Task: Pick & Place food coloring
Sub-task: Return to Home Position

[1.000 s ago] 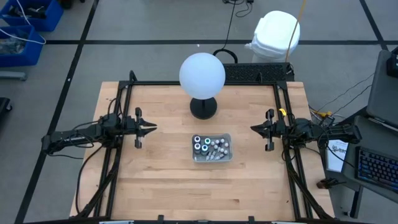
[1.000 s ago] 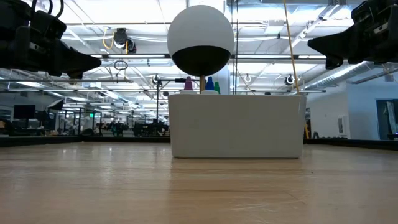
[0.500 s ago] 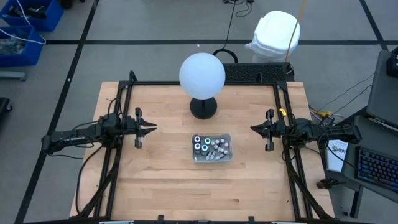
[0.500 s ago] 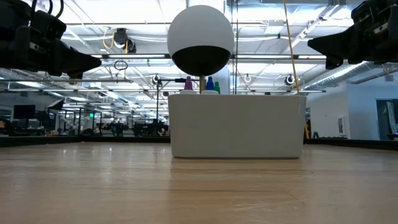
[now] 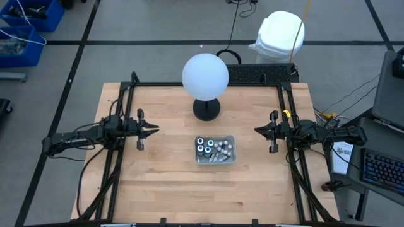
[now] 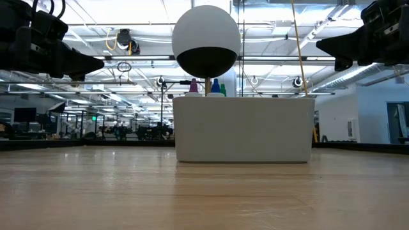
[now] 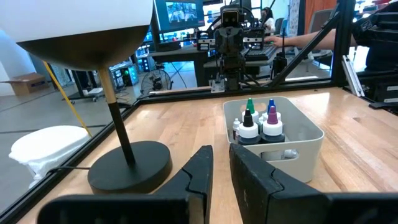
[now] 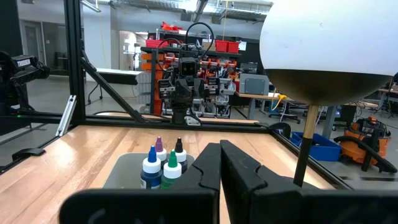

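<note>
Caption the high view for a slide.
Food coloring bottles sit in the gray bin; left gripper and right gripper wait at table sides.

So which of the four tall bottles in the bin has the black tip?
The black-tipped bottle stands toward the left arm, beside the purple-tipped bottle; the green-tipped bottle and blue-tipped bottle stand toward the right arm.

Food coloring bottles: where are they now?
High view: the bottles sit in the bin at table centre, beside the lamp base, midway between the left gripper and the right gripper.

Food coloring bottles (image 5: 214, 150) in bin (image 6: 243, 128), before globe (image 5: 205, 74)
</note>
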